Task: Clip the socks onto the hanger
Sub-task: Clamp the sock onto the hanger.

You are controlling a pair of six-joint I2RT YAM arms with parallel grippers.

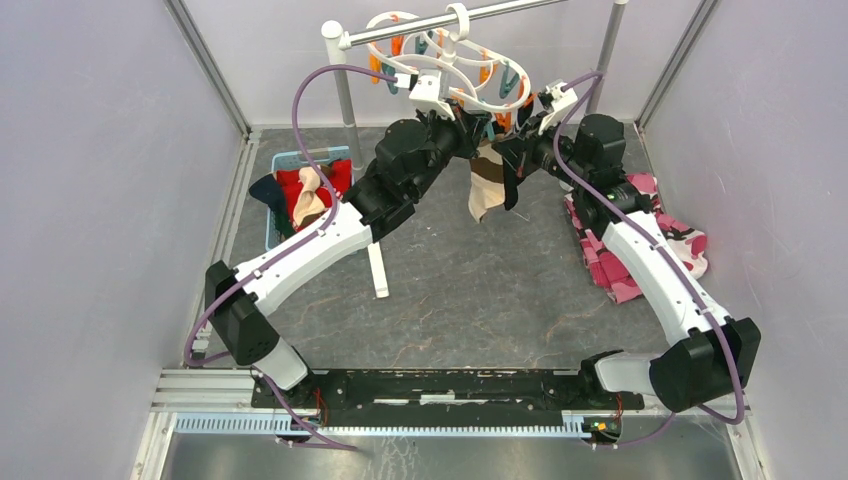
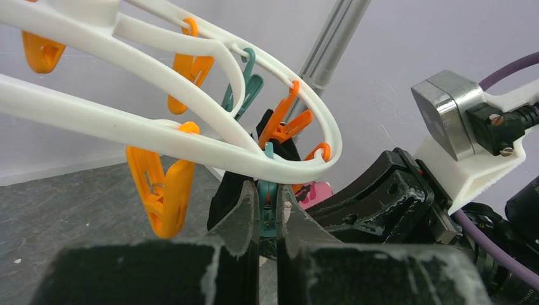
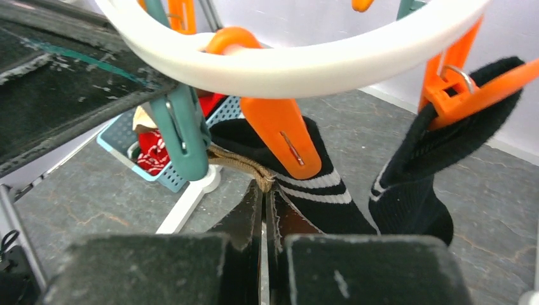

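The white hanger (image 1: 462, 72) hangs from the silver pole, with orange and teal clothespins under it. My left gripper (image 2: 267, 198) is shut on a teal clothespin (image 2: 269, 213) just below the hanger ring (image 2: 191, 141). My right gripper (image 3: 265, 189) is shut on the edge of a tan sock (image 3: 240, 165), held right beside the teal clothespin (image 3: 185, 135). In the top view the tan sock (image 1: 486, 190) dangles between both grippers. A black sock with white stripes (image 3: 324, 190) and a dark navy sock (image 3: 432, 152) hang from orange clothespins.
A blue basket (image 1: 272, 228) at the left holds red, beige and dark socks. Pink camouflage cloth (image 1: 640, 245) lies at the right under my right arm. The rack's white foot (image 1: 378, 270) stands mid-table. Grey walls close in both sides.
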